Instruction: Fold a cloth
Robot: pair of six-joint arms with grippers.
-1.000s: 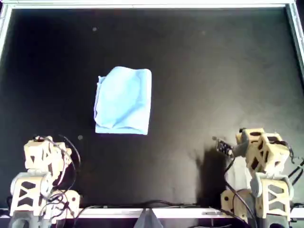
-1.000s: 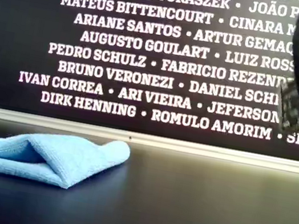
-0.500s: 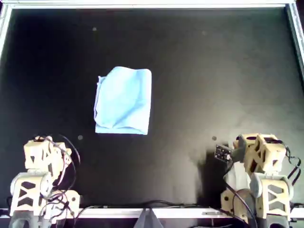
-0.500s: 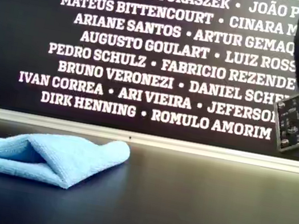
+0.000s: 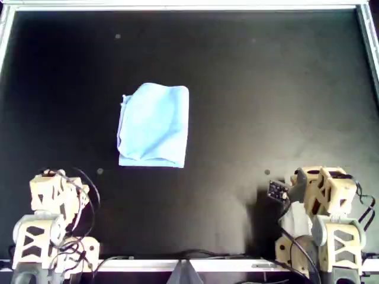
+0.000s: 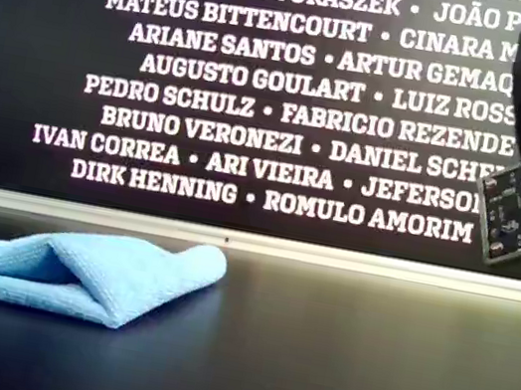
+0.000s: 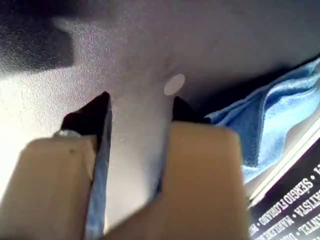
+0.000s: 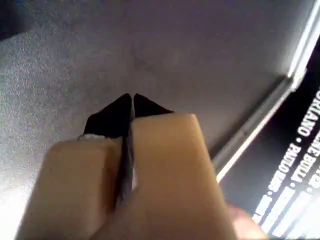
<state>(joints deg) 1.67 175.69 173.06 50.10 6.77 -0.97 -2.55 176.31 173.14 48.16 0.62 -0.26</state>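
Lay folded on the matte black worktop [image 5: 266, 89]: the light sky-blue, thin soft cloth [image 5: 154, 125], well apart from both arms and held by neither. Left end effector [image 7: 137, 107] parked nearest the cloth's hemmed end, jaws spread, nothing between them. Right end effector [image 8: 131, 102] farther off, jaws pressed together on nothing.

Possible trouble from here: a loosely doubled sheet, puffed at its rounded fold [image 6: 198, 265] in the exterior view, likely to spring open or slump if nudged. Any further pinch liable to catch only the top layer and peel it back, undoing the fold. A low sweep of either arm over the worktop liable to drag the bundle askew.

Long axis ran away from the arms' bases, slightly tilted; rounded fold edge along the right side, looser layered edges pointing back toward the arms.
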